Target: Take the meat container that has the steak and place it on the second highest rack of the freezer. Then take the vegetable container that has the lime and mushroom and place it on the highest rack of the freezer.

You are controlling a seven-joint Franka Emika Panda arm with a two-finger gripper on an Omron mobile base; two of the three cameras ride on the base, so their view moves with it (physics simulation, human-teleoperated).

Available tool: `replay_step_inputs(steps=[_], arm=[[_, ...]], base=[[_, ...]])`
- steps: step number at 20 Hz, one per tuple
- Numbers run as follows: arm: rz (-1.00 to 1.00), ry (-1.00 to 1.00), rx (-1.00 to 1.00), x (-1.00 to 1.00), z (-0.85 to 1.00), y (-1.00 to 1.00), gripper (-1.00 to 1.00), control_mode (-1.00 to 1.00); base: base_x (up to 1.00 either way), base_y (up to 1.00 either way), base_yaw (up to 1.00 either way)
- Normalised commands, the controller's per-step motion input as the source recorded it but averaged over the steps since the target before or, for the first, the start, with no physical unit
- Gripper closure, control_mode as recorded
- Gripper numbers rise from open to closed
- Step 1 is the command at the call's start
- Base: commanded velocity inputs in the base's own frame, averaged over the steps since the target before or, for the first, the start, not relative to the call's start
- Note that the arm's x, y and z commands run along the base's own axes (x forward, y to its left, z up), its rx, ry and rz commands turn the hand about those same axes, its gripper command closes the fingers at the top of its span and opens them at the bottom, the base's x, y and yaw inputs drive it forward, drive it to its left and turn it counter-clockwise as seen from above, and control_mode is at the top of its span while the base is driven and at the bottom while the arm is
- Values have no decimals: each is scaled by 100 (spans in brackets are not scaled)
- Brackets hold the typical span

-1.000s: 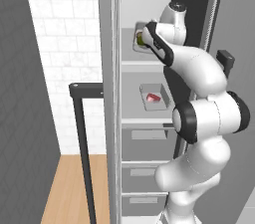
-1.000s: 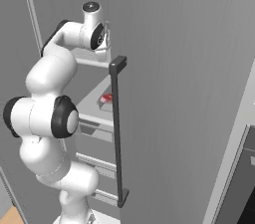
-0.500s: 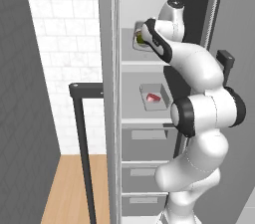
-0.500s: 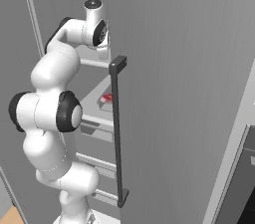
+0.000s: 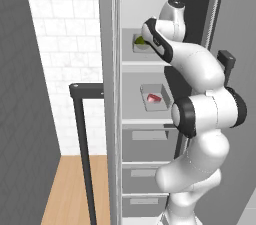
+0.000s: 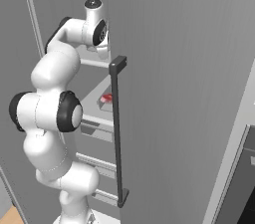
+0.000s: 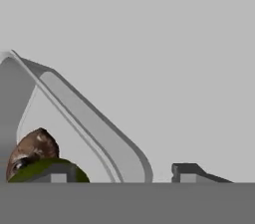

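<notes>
Left base view gives us the freezer (image 5: pixel 165 94) with its door swung wide, and we take its highest rack (image 5: pixel 142 62) as our landmark. On that rack sits the vegetable container (image 5: pixel 139 44), with the green of the lime (image 5: pixel 141 40) showing inside it. Our gripper (image 5: pixel 148 33) is at the container's right side, just above the rack. One shelf below the highest rack lies the meat container (image 5: pixel 154 97), and the red steak (image 5: pixel 153 98) rests in it.

From the hand view we see the pale rim of the vegetable container (image 7: pixel 89 118) running slantwise, with the lime (image 7: pixel 47 170) and the brown mushroom (image 7: pixel 31 147) touching each other inside it. One dark fingertip (image 7: pixel 55 174) stands in front of the lime and the other is well off to the far side of the rim, so our jaws straddle the wall with a gap on both sides; we read them as released, gripping nothing.

From the right base view, the steak (image 6: pixel 106 98) shows red below the highest rack, just behind the door's dark handle (image 6: pixel 117 128).
</notes>
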Motion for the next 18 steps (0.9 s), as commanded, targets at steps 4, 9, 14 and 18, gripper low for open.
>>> replay_step_inputs(steps=[4, 9, 14, 18], arm=[[0, -17, 0, -70, 5, -2, -100, -100], [-9, -7, 0, -100, 19, 1, -100, -100], [-15, -1, 0, -100, 47, 0, -100, -100], [-12, 0, 0, -100, 15, 0, -100, -100]], base=[[0, 0, 0], [0, 0, 0], [0, 0, 0], [0, 0, 0]])
